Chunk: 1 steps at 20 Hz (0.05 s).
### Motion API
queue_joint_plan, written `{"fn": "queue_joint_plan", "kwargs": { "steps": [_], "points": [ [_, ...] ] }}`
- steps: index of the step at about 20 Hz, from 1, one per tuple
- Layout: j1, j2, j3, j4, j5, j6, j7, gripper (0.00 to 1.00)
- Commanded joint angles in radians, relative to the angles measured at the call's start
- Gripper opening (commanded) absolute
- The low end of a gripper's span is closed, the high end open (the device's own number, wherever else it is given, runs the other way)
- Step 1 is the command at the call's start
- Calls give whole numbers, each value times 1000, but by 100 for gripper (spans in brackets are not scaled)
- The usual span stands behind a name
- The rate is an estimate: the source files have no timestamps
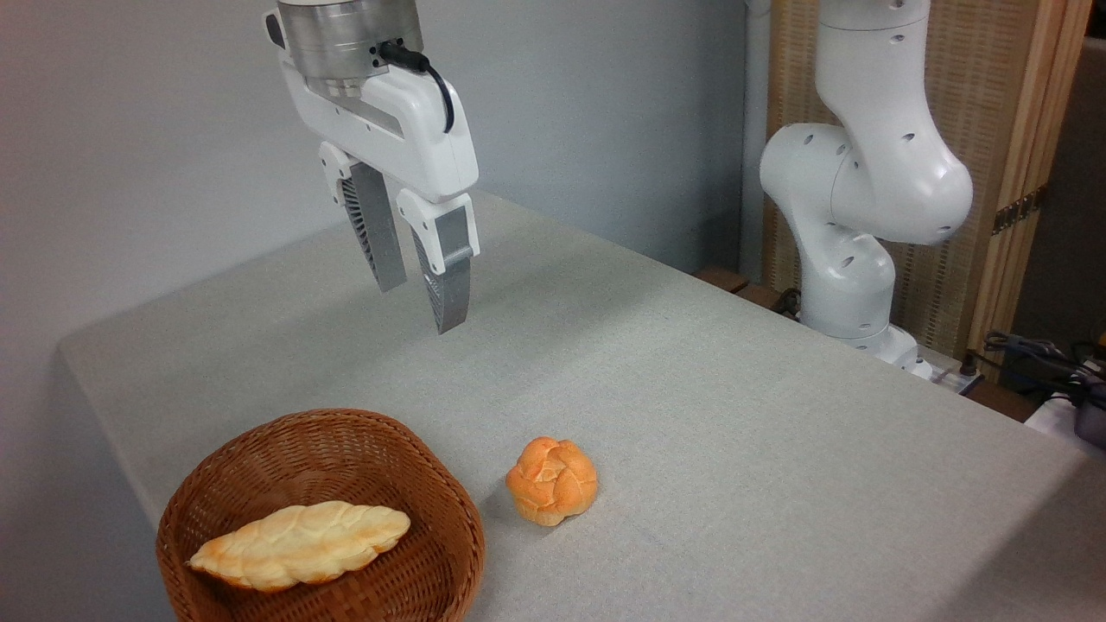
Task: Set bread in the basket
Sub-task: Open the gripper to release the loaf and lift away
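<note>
The long, pale golden braided bread [301,544] lies inside the reddish-brown wicker basket [432,484] at the bottom left, stretched across its bowl. My gripper [422,304] hangs high above the table, behind and above the basket. It is open, with nothing between its ribbed fingers [449,285]. It is well apart from both the bread and the basket.
A small round orange knotted roll [552,480] sits on the grey table [734,415] just right of the basket. The arm's white base [851,259] stands at the table's far right edge, with cables beside it. A grey wall runs behind the table.
</note>
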State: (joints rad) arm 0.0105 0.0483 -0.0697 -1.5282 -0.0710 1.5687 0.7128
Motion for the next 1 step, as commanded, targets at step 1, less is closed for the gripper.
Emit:
{"fn": "queue_joint_plan", "kwargs": {
  "steps": [1],
  "points": [
    [-26, -10, 31, -6, -6, -7, -12, 100]
  ]
}}
